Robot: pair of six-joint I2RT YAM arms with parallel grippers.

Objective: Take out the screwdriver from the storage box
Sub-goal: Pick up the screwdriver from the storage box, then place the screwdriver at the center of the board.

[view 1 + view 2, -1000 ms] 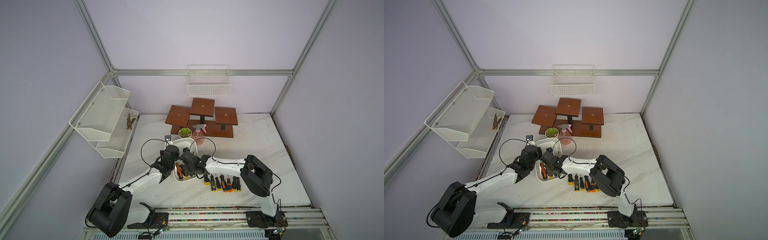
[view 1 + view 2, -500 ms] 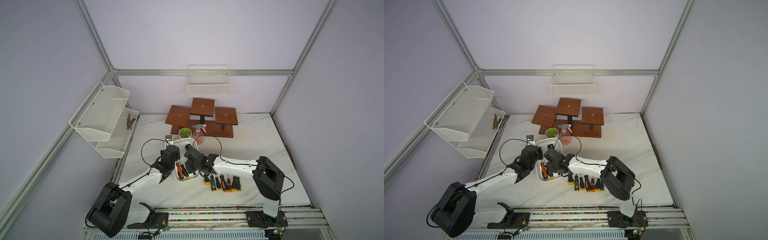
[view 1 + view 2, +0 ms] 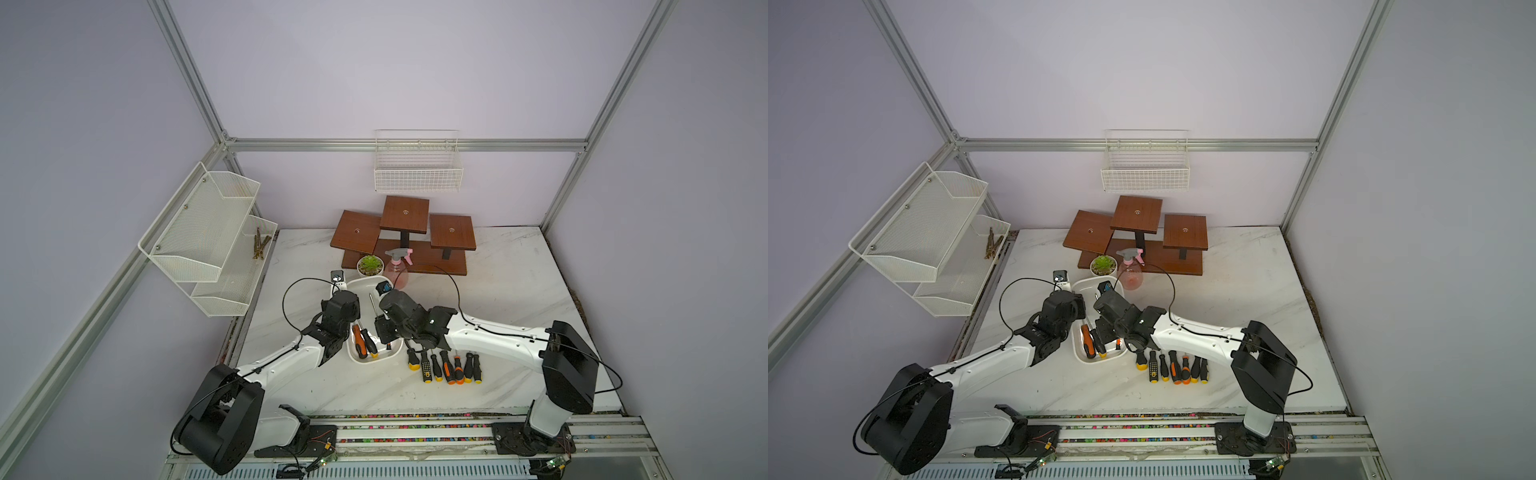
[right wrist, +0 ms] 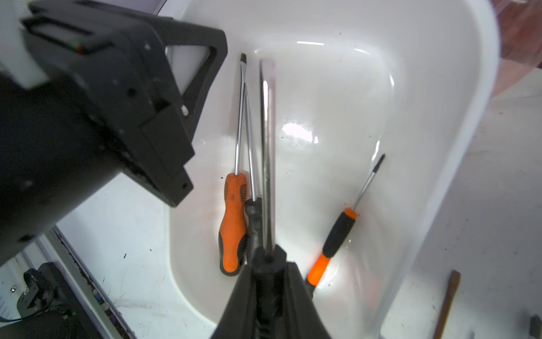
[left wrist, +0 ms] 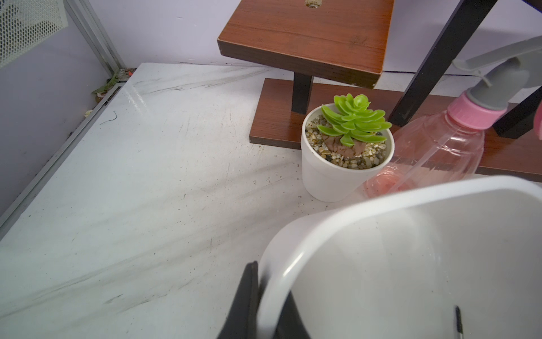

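My left gripper [image 5: 268, 308] pinches the rim of the glossy white plastic storage box [image 4: 457, 117]. My right gripper [image 4: 268, 273] clamps a black-handled long-shafted screwdriver [image 4: 267, 146] over its interior. Inside lie a fat orange-handled screwdriver [image 4: 233, 223], a black-handled one [image 4: 253, 214] touching it, and a slim orange-and-black one [image 4: 337, 232] apart.

Plain lavender walls [image 3: 374, 62], aluminium frame rails [image 3: 311, 144]. White marble-look tabletop [image 3: 511, 274]. Wire basket [image 3: 417, 179] on back wall, two-tier mesh shelf [image 3: 199, 232] on side wall. Brown three-tier wooden stand [image 3: 405, 214] at back. Even, soft light.
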